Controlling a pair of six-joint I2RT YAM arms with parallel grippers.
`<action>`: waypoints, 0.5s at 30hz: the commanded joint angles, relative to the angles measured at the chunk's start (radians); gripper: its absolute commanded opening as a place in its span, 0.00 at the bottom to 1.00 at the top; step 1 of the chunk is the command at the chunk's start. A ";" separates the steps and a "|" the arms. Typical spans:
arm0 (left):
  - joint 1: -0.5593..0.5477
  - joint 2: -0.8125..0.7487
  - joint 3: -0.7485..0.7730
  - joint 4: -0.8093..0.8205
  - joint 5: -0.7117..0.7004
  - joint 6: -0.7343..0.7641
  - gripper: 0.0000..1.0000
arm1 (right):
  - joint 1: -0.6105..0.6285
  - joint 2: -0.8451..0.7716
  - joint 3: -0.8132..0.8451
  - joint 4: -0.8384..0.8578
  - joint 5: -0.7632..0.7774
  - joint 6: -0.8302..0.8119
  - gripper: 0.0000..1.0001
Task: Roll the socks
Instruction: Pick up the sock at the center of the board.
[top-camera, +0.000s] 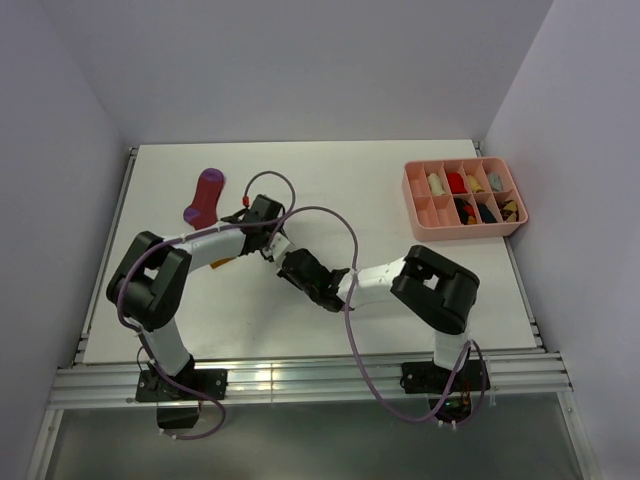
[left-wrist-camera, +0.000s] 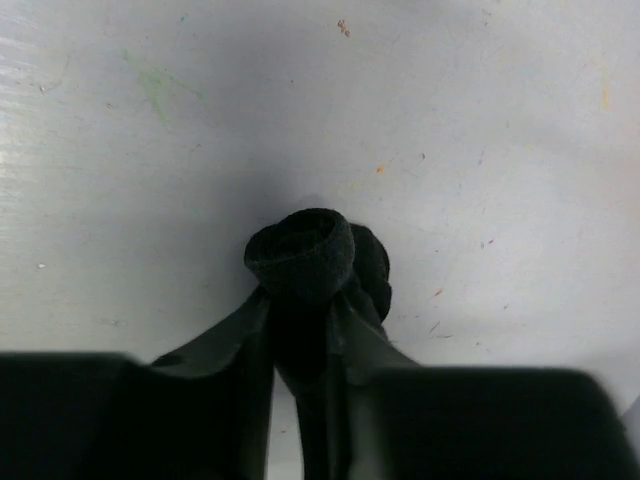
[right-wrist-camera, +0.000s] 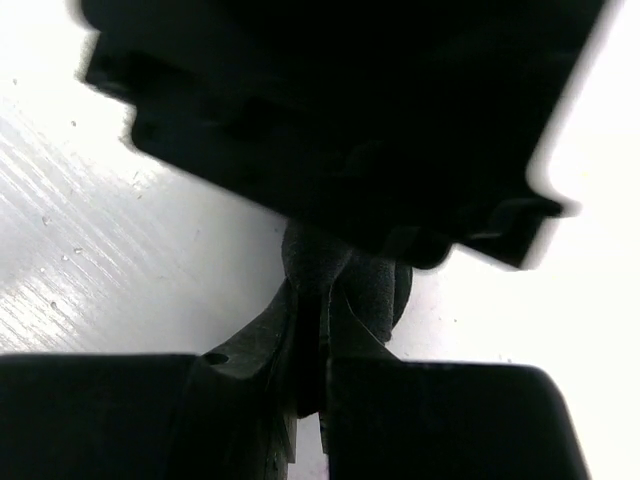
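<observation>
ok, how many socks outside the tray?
2: magenta sock lying far left; black sock between left end effector and right end effector, centre. Others may be hidden.

fuzzy matt sock (left-wrist-camera: 300, 258), smooth white table (left-wrist-camera: 500, 120)

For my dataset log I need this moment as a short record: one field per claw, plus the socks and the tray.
left claw: opening around the black sock, which is bunched into a ball at its tips
right claw: shut on the same black sock, facing the left claw
magenta sock: flat on the table, far left, apart from both claws
pink compartment tray: far right, coloured bundles in several compartments
</observation>
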 joint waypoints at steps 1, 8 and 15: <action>0.016 -0.054 0.034 -0.054 -0.009 0.020 0.34 | -0.066 0.001 -0.014 -0.199 -0.083 0.104 0.00; 0.151 -0.178 0.117 -0.097 -0.078 0.030 0.76 | -0.144 -0.076 -0.047 -0.233 -0.227 0.173 0.00; 0.289 -0.414 0.108 -0.111 -0.158 0.048 0.80 | -0.240 -0.211 -0.047 -0.249 -0.346 0.224 0.00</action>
